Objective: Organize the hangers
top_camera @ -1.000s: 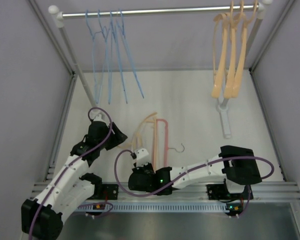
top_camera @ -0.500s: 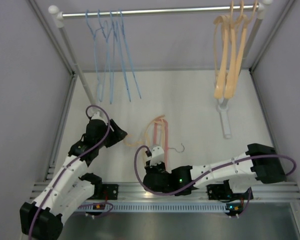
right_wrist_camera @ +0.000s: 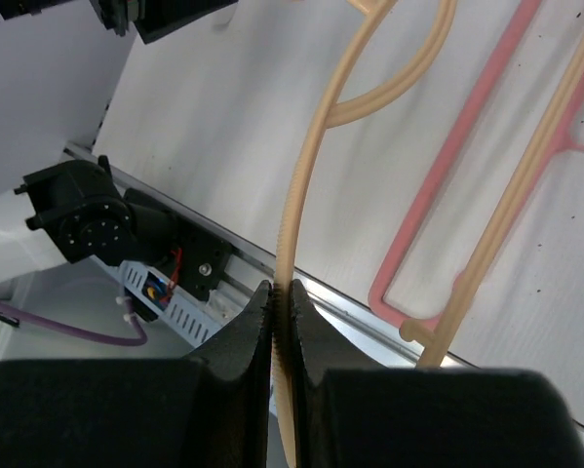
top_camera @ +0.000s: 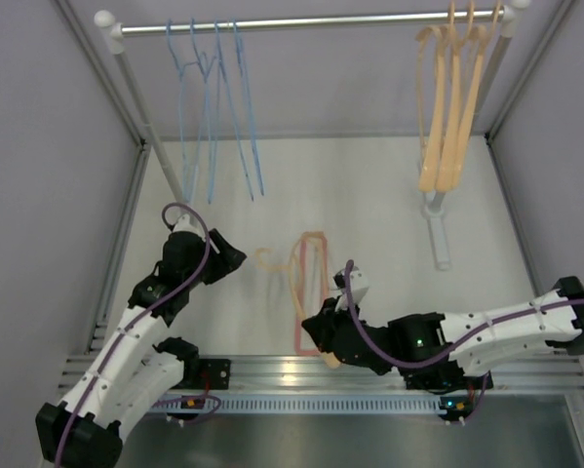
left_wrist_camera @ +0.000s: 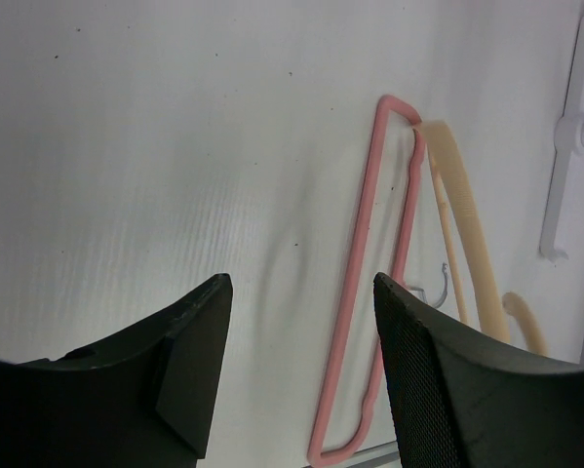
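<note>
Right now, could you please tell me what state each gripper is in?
Left gripper: open, holding nothing.
Right gripper: closed on a peach hanger.

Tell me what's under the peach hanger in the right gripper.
The pink hanger lies flat on the white table below the peach hanger, which the right gripper pinches. Near the pink hanger's bottom corner, a peach bar crosses and covers a short stretch.
</note>
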Controlling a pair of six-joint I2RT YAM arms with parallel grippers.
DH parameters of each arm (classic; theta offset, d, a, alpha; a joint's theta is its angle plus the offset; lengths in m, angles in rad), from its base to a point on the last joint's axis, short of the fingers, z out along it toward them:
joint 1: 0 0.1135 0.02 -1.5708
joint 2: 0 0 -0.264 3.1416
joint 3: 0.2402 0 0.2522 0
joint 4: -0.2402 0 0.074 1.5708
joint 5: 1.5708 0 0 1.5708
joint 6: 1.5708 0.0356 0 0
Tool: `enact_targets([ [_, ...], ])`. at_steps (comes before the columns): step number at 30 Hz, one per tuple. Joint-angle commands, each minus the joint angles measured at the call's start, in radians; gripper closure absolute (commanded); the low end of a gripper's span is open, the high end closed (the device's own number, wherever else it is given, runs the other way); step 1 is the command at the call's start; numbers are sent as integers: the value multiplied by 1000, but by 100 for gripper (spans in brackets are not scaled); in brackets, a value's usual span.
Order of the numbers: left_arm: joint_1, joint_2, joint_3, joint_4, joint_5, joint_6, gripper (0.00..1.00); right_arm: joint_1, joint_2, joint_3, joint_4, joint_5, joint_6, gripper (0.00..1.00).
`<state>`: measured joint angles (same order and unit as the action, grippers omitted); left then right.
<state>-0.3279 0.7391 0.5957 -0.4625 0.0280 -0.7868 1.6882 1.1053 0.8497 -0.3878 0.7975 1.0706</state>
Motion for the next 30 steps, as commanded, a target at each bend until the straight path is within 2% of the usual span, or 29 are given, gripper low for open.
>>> enact_targets([
  [1,9,-17,42,-4,-8,6,36,15,-99,-32,-16,49,52,100],
  [8,9,-6,56,-7,7,6,35,16,-268,-103,55,57,68,100],
  [13,9,0,58,-7,18,4,36,16,-350,-95,93,83,43,100],
  [30,10,6,39,-2,32,6,36,18,-384,97,205,180,-136,100],
])
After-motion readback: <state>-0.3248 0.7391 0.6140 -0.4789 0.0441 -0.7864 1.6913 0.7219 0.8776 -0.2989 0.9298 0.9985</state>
